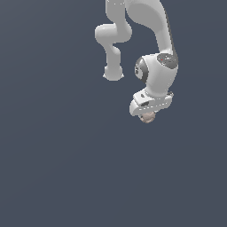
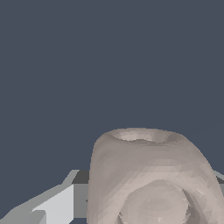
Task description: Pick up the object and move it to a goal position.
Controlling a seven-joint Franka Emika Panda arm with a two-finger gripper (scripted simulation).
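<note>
The object (image 1: 147,117) is a small roundish beige-pink lump with brownish mottling. In the exterior view it sits right under the white gripper (image 1: 148,114), at the centre right. The fingers are hidden by the hand and the lump. In the wrist view the object (image 2: 148,175) fills the near part of the picture as a large pinkish lump with a hollow top. A grey and white finger (image 2: 57,203) shows beside it, pressed against its side. The gripper looks shut on the object.
The white arm (image 1: 153,35) comes down from the top of the exterior view, with a bent link (image 1: 113,42) at its left. Around it is a plain dark blue-grey surface (image 1: 53,155).
</note>
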